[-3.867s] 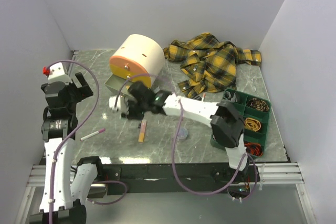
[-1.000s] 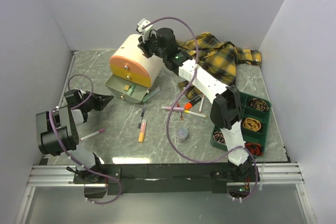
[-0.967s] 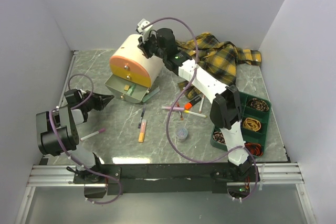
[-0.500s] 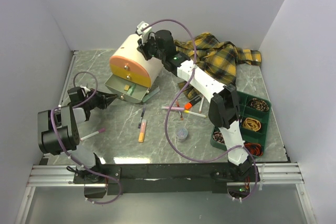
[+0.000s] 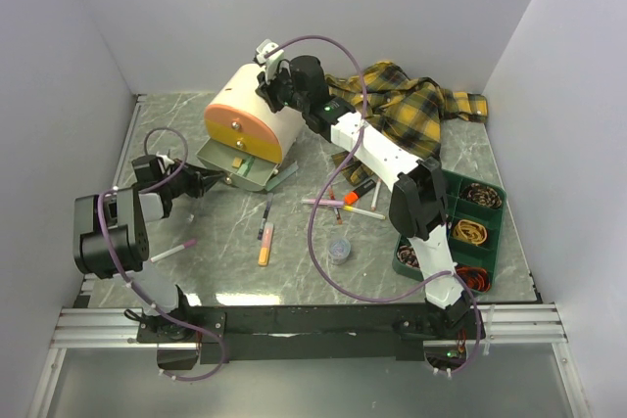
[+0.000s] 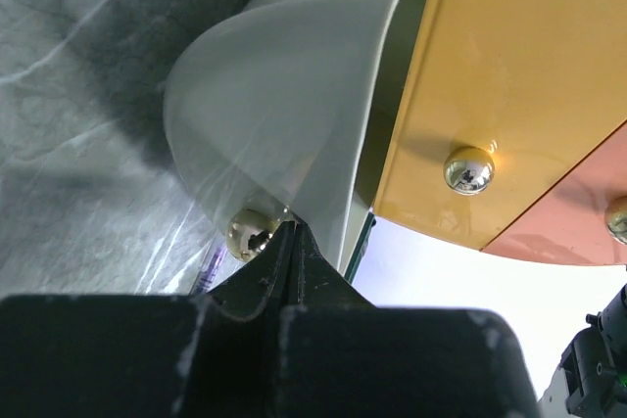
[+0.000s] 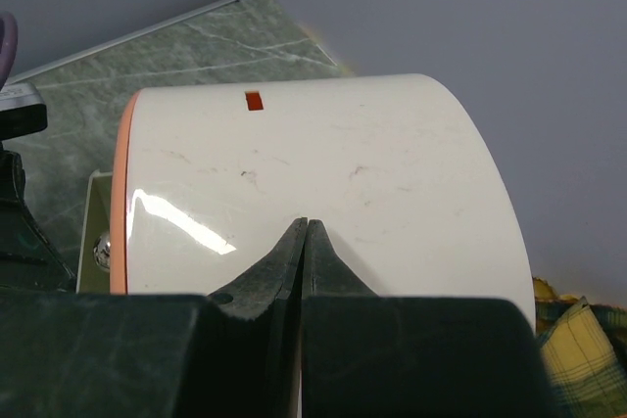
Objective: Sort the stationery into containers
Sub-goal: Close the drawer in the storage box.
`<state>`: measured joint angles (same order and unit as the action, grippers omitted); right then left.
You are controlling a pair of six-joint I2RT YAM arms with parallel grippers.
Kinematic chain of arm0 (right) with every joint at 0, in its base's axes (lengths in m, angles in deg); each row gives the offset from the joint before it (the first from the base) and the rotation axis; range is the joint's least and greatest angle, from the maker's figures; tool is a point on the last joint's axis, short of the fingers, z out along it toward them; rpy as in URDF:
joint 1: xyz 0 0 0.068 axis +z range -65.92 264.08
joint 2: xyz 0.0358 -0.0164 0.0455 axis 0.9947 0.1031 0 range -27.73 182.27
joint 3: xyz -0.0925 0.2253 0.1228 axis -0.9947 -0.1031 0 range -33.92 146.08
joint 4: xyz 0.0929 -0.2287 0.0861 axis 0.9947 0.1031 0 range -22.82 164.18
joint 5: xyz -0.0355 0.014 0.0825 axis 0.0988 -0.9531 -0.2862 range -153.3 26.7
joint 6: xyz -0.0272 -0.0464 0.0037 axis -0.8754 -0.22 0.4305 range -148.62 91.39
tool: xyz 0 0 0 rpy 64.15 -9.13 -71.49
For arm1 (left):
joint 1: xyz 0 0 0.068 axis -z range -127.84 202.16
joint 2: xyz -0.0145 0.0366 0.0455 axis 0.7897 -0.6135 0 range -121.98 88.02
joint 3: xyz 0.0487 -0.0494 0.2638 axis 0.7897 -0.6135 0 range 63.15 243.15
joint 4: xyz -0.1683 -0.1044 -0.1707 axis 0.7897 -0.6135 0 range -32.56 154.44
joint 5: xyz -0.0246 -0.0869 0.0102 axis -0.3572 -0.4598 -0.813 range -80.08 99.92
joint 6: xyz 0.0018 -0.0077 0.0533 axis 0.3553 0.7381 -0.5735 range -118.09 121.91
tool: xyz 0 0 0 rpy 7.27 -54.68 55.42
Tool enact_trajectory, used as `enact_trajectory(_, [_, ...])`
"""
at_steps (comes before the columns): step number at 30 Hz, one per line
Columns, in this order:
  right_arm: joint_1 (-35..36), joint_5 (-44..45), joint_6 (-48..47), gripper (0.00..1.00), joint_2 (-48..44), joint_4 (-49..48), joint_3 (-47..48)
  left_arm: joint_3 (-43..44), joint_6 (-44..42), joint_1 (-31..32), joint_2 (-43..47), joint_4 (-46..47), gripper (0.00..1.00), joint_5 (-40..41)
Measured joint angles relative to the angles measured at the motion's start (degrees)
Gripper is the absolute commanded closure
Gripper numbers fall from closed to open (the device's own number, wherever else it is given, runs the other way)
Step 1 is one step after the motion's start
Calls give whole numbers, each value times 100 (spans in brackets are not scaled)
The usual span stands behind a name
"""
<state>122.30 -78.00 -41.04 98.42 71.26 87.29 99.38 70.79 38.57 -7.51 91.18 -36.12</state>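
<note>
The cream drum-shaped drawer box has an orange front, and its bottom drawer is pulled out. My left gripper is shut, its tips right beside the drawer's round knob and holding nothing. My right gripper is shut and empty, its tips pressed on the drum's cream top. Loose stationery lies on the table: a pink-tipped pen, an orange marker, a dark pen, a crossed bunch of pens and a small grey pot. The dark green tray stands at the right.
A yellow-and-black plaid shirt lies crumpled at the back right, behind the right arm. Coiled rubber bands fill the tray's compartments. White walls close in the table on the left, back and right.
My left gripper has swung right and down, from open table to the pulled-out drawer's front. The right gripper has moved up and back from in front of the drum onto its top.
</note>
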Motion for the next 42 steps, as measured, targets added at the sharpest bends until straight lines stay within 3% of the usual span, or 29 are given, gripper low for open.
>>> enact_trajectory(42, [2,-83,87,100,92,-107,63,837,273,435,-857,304,99,-70])
